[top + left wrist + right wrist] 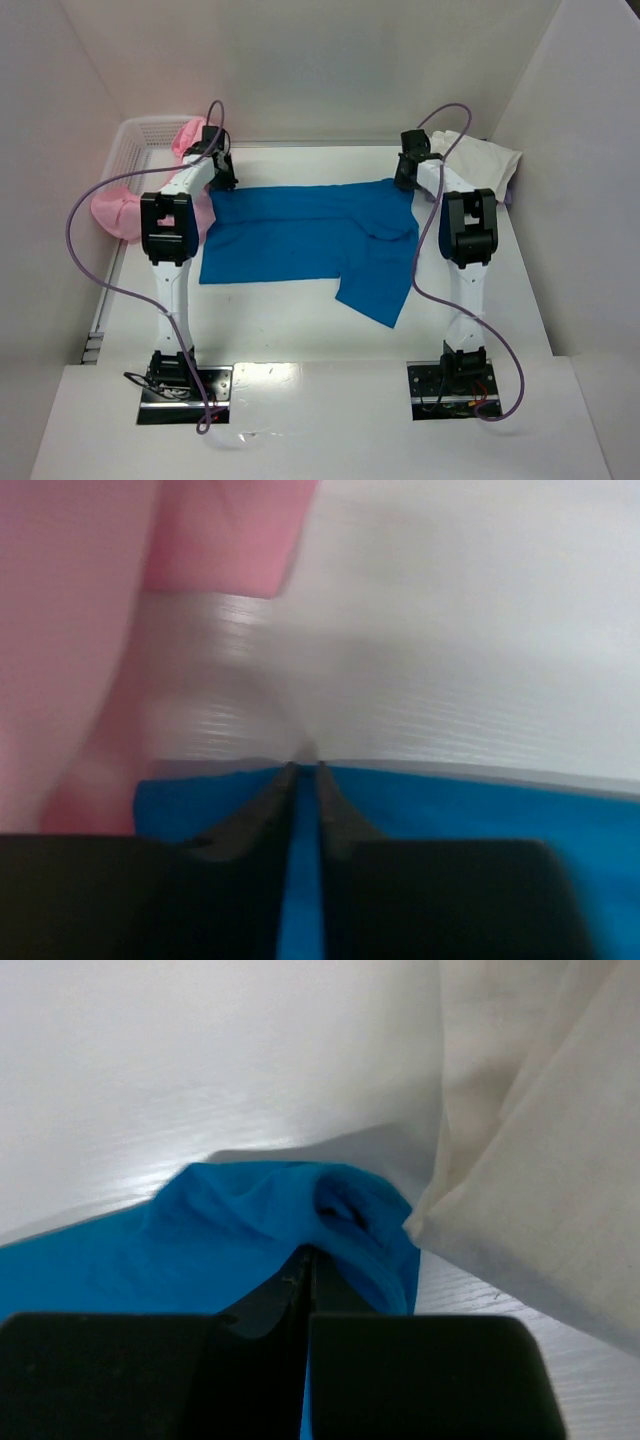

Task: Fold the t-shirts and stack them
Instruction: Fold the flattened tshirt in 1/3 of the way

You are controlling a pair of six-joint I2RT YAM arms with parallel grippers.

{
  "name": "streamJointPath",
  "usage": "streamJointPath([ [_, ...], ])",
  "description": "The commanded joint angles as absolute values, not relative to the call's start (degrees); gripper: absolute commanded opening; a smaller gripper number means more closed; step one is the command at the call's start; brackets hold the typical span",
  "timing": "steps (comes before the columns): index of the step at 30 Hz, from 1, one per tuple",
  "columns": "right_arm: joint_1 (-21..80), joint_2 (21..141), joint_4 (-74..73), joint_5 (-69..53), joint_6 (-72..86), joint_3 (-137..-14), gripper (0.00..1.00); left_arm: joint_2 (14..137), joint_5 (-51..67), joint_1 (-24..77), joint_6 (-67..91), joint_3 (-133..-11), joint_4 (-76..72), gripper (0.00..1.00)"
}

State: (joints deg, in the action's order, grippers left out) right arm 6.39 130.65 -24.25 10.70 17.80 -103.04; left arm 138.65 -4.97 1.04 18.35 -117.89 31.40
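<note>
Working on the blue tee (300,240), spread flat across the middle of the table (290,330), one sleeve trailing toward the near edge. Pinching its far right corner with the right gripper (308,1255), jaws pressed tight together, cloth bunched up over the tips. Sitting at the far left corner with the left gripper (305,770), jaws down to a thin slit with blue showing in it. Hard to say from so close and blurred a view whether gripping the hem there or merely resting on it. Leaving pink tees (115,210) heaped at the left, spilling from the basket (140,130), and a cream tee (485,160) at the far right, none of them folded yet.

Probably at the end of a pull on the far edge, with both grippers about to let go and the cloth to be left lying as it is.

Risks from here:
- Letting go of the left corner first, then dragging only the right side and skewing the tee into a diagonal.
- Catching the cream tee, just beside the right gripper, and hauling it along.
- Snagging the pink cloth next to the left gripper in the same way.
- Lifting away too low and rucking the body cloth instead of leaving it flat.
- Leaving the loose sleeve poking out of a later fold.
</note>
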Motion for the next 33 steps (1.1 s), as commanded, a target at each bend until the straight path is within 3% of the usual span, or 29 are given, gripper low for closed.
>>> streamJointPath([
  [1,6.2,127.3,-22.4,7.0,16.4,-110.4,0.00,134.0,-2.5,4.5,15.0,-120.1,30.9,0.29],
  [5,6.2,120.9,-21.7,4.8,15.9,-111.0,0.00,129.6,-4.9,7.2,10.8,-119.5,29.0,0.47],
  [8,6.2,115.0,-21.2,4.1,15.4,-108.0,0.07,126.7,-6.8,8.6,10.8,-119.5,30.3,0.57],
  [12,6.2,106.0,-18.8,4.8,16.7,-97.8,0.25,116.3,-8.1,9.7,13.3,-110.7,29.5,0.72],
  [13,6.2,102.2,-18.3,4.8,17.4,-92.5,0.37,114.3,-9.2,9.7,14.0,-108.4,28.8,0.79],
  [15,5.6,98.4,-17.2,4.8,19.5,-84.3,0.53,108.2,-9.2,10.2,16.4,-101.3,28.8,0.80],
  [18,5.6,92.2,-17.5,4.2,20.8,-78.2,0.60,100.1,-9.9,10.7,18.9,-91.0,28.8,0.86],
  [20,5.6,88.7,-19.2,2.8,22.6,-73.7,0.70,96.1,-9.9,10.7,22.3,-86.2,29.4,0.88],
  [22,5.6,84.8,-19.8,1.0,23.7,-68.6,0.86,90.9,-9.4,10.7,24.7,-79.3,30.1,0.89],
  [25,5.6,79.9,-20.3,-0.3,25.6,-62.8,0.96,85.9,-8.2,10.7,27.3,-73.3,34.1,0.89],
  [30,5.6,75.3,-25.6,-0.3,27.8,-57.5,0.99,81.8,-5.8,10.7,31.9,-67.3,39.3,0.90],
  [33,5.6,72.7,-28.3,-1.0,28.6,-54.1,0.99,77.7,-5.1,10.7,35.4,-63.5,39.8,0.99],
])
